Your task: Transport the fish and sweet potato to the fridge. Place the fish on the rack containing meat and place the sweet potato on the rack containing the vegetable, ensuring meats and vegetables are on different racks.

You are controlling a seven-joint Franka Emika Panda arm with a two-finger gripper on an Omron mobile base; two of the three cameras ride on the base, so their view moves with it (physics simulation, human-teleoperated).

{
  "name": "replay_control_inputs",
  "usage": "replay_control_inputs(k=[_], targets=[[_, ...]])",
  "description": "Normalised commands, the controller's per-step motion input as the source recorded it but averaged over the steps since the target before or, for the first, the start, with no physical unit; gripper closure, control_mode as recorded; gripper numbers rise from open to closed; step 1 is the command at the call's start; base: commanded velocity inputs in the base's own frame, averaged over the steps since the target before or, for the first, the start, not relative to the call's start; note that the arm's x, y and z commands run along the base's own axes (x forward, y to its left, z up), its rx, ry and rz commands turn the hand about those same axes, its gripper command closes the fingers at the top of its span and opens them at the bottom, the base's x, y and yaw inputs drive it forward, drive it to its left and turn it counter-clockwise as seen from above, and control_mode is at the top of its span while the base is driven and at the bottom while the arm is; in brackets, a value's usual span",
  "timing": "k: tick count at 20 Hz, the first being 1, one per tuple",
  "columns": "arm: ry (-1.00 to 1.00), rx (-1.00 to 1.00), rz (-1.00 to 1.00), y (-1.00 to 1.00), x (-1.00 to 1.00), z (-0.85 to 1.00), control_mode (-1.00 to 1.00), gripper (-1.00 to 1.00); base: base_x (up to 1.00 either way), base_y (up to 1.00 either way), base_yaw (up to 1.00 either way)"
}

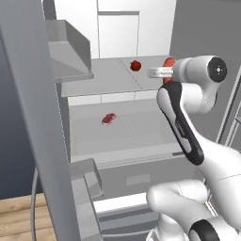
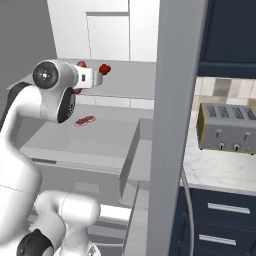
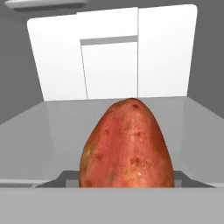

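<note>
My gripper (image 1: 166,68) reaches into the open fridge (image 1: 117,28), shut on the sweet potato (image 3: 127,148). In the hand view the orange-brown tuber stands close in front and hides the fingertips. It hangs just over the right part of the upper light-grey rack (image 1: 99,77). On that rack, to the left of the sweet potato (image 1: 168,61), lies the deep-red vegetable (image 1: 135,65). The pink meat (image 1: 108,118) rests on the lower rack (image 1: 136,134). From the right base view, the vegetable (image 2: 104,68) sits just beyond my hand and the meat (image 2: 85,120) below. The fish is out of view.
The open fridge door (image 1: 28,122) with its bins stands close on the left, and its edge (image 2: 175,125) cuts through the right base view. Grey drawers (image 1: 136,179) sit under the racks. A toaster (image 2: 227,127) stands on the marble counter to the right.
</note>
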Motion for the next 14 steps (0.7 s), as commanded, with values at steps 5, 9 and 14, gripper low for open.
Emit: replay_control_inputs(k=[5,9,14], targets=[[0.05,0.0,0.0,0.0,0.95,-0.27,-1.0,1.0,0.0,0.0,0.0],[0.0,0.0,0.0,0.0,0.79,-0.4,-1.0,1.0,0.0,0.0,0.0],[-0.03,0.0,0.0,0.0,0.64,-0.35,-1.0,1.0,0.0,0.0,0.0]])
